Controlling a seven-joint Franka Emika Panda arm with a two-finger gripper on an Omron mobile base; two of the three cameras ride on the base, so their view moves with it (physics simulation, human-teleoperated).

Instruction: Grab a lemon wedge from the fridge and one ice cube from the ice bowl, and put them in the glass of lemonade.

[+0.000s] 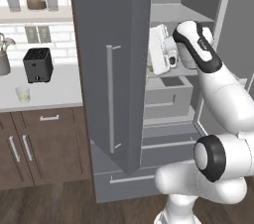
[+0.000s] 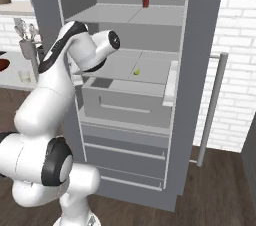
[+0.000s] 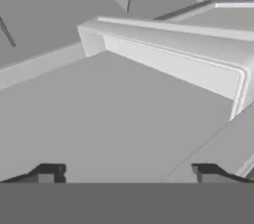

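The fridge (image 1: 111,29) stands with its doors open. A tiny yellow-green lemon wedge (image 2: 136,72) lies on the middle shelf (image 2: 155,65), toward its centre. My arm reaches into the fridge's left side at that shelf's height, and the white hand (image 1: 159,49) is just past the left door's edge. In the hand view my gripper (image 3: 128,174) is open with nothing between its fingertips, facing the left door's grey inner side and a white door bin. The glass of lemonade (image 1: 22,94) stands on the counter left of the fridge. A sliver of the ice bowl (image 2: 2,63) shows at the edge; the ice cube is out of view.
A black toaster (image 1: 38,64) and a grey utensil cup (image 1: 4,60) stand on the counter behind the glass. A red cup (image 2: 145,0) sits on the upper fridge shelf. A grey drawer bin (image 2: 125,97) lies under the middle shelf. White door bins (image 2: 171,82) line the right door.
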